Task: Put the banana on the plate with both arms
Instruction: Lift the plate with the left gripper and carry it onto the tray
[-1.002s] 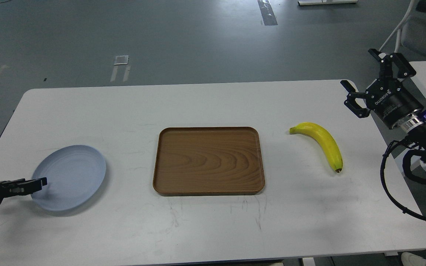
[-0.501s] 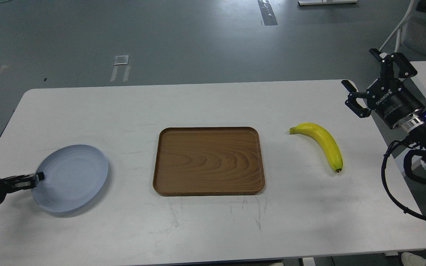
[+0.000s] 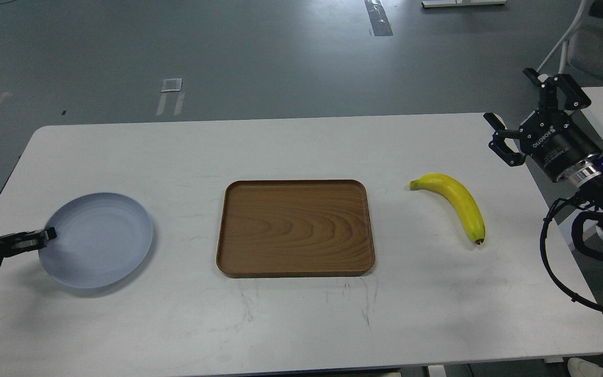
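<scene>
The curved yellow banana (image 3: 456, 205) lies on the white table (image 3: 301, 324), its long axis running from far-left stem to near-right tip. It is nearest the right gripper (image 3: 534, 112), whose jaws are spread wide and empty. The round blue-grey plate (image 3: 100, 241) is pinched at its rim by the left gripper (image 3: 45, 235).

Banana (image 3: 457, 203) flat, plate (image 3: 97, 240) apart.

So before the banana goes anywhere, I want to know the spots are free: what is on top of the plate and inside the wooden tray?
Nothing lies on the plate; the left gripper pinches its left rim. The tray shows bare wood.
</scene>
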